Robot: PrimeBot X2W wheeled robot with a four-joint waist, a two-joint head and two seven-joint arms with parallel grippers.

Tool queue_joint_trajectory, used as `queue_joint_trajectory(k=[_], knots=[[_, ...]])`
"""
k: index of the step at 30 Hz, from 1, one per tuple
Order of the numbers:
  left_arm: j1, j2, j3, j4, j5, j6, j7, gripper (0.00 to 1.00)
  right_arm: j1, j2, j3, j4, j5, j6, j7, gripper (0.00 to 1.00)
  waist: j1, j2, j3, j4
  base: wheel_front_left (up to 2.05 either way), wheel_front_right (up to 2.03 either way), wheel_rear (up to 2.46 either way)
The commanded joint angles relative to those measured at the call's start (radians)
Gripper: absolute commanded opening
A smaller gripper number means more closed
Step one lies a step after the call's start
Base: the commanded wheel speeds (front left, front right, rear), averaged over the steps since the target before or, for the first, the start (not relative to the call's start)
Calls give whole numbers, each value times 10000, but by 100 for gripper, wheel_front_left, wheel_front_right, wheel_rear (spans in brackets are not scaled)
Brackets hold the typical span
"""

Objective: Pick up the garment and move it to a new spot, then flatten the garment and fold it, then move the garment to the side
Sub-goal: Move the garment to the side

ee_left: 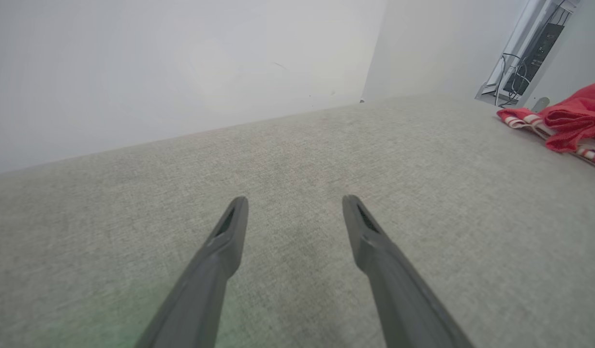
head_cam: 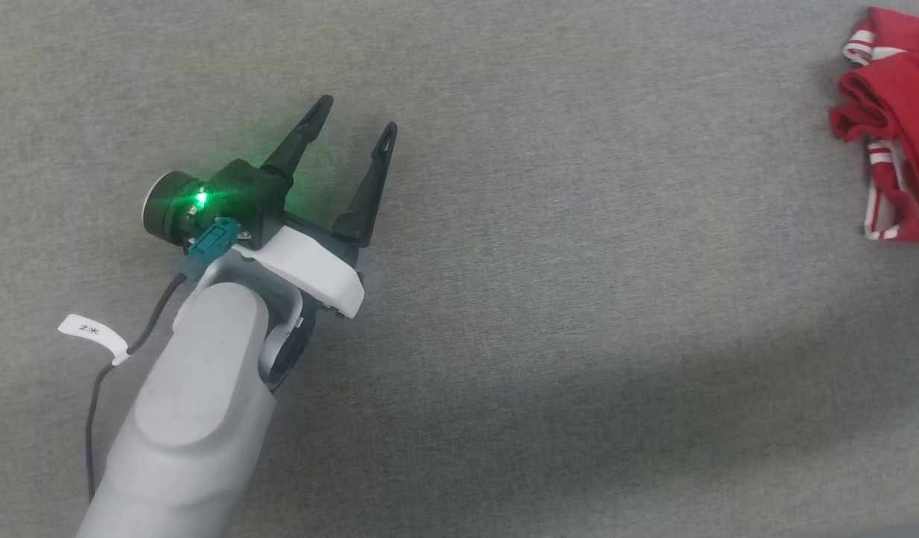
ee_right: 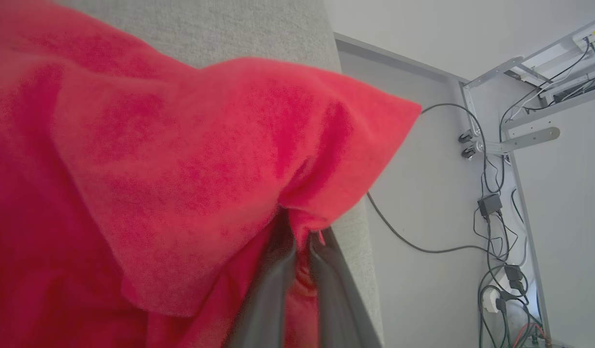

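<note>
The left gripper point(head_cam: 356, 114), fingers spread, hangs over the worktop point(head_cam: 579, 299) well apart from the garment point(head_cam: 896, 97), bunched near the right edge, where the fingers of the right gripper point(ee_right: 300, 239) pinch its cloth.

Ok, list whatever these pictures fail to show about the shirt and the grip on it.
Head view: the shirt is cut off by the right edge, so its lettering and full shape are unreadable.
Right wrist view: its cloth covers the fingertips of the right end effector, so the depth of the grip is hidden.
</note>
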Motion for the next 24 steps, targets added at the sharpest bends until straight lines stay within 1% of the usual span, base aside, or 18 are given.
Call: queue_joint_trajectory(k=[1,3,4,5,6,8,12,15,20,21,24], knots=[[-9,178,83,172,1,1,-18,100,-225,77,29,312,71,-15,-171,0,0,0,24,97,0,0,0],[11,182,110,166,-20,1,-4,100,-379,113,104,591,46,-15,-309,0,0,0,7,155,0,0,0],[28,177,152,149,-38,1,-4,100,-486,111,109,727,42,-15,-376,16,0,0,-15,178,0,0,0],[65,162,182,127,-56,1,-6,100,-554,93,139,856,-4,-15,-421,37,0,0,-55,200,0,0,0],[112,142,200,111,-63,1,-6,100,-622,102,165,977,3,-15,-455,47,0,0,-111,225,0,0,0],[221,110,271,73,-100,1,-6,100,-777,127,144,1171,127,-15,-504,100,0,0,-252,260,0,0,0],[429,87,476,11,-172,-1,-9,100,-950,147,284,1341,341,-15,-493,100,0,0,-628,313,0,0,0],[674,73,582,17,-230,-1,-9,100,-935,260,318,1232,712,-15,-638,100,0,0,-977,383,0,0,0],[1131,35,773,33,-401,-1,-9,100,-495,496,468,694,1627,-15,-1035,100,0,0,-1720,585,0,0,0],[1131,35,773,33,-401,-1,-9,100,-495,496,468,694,1627,-15,-1035,100,0,0,-1720,585,0,0,0],[1496,65,918,16,-534,-1,-10,100,-56,675,790,172,2082,-15,-1374,100,0,0,-2230,721,0,0,0]])
